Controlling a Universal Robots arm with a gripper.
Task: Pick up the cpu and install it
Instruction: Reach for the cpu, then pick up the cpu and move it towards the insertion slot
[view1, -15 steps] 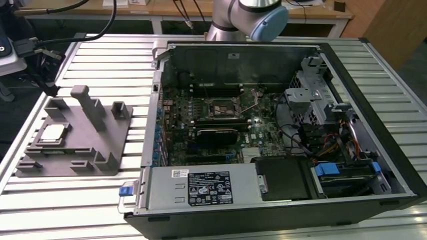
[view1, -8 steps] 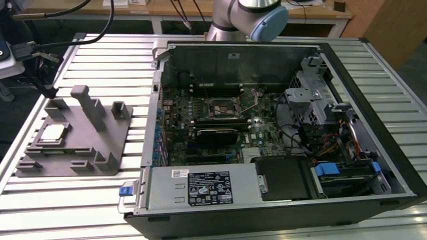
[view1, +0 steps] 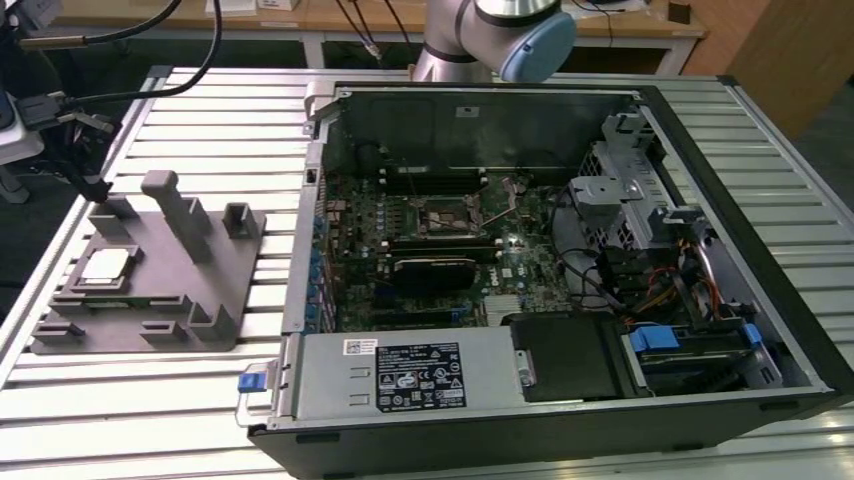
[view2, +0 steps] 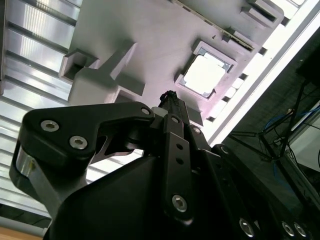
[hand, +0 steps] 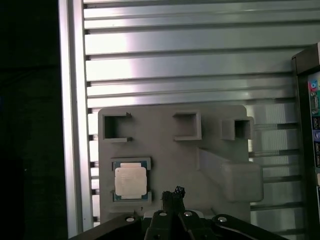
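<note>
The cpu is a small silvery square chip lying flat in a recess of the grey tray, at the exterior view's left. It also shows in both wrist views: cpu, cpu. My gripper hangs above the tray, beside the cpu and apart from it. Its fingers meet in one narrow dark tip, shut with nothing between them. The same tip of the gripper points toward the tray just short of the chip. In the exterior view the gripper hovers over the tray's far corner.
An open computer case lies on the slatted metal table, with the motherboard's socket near its middle. Upright posts rise from the tray close to my gripper. The table's edge runs beside the tray.
</note>
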